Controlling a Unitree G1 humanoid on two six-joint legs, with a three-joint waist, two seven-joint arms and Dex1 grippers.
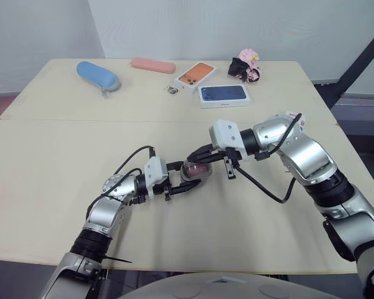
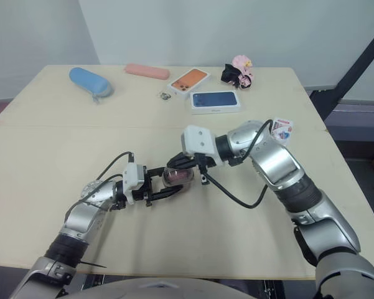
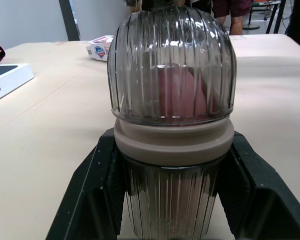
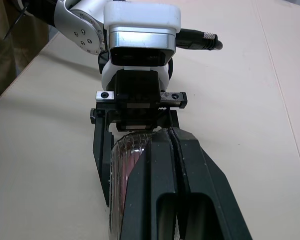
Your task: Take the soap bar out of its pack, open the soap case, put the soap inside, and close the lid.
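A clear ribbed soap case (image 1: 198, 170) with a beige band stands mid-table, its lid on top, and the pink soap bar (image 3: 177, 92) shows through the lid. My left gripper (image 1: 191, 175) is shut on the case, one black finger (image 3: 90, 192) along each side. From the other side, my right gripper (image 4: 170, 134) is shut with its fingers pressed together and rests on top of the lid. The red-and-white soap pack (image 2: 282, 129) lies near the table's right edge, behind my right arm.
Along the far side lie a blue glasses case (image 1: 98, 75), a pink pouch (image 1: 153, 65), an orange phone box (image 1: 196, 75), a blue phone box (image 1: 224, 94), a small metal item (image 1: 172, 90) and a pink-and-black toy (image 1: 246, 65).
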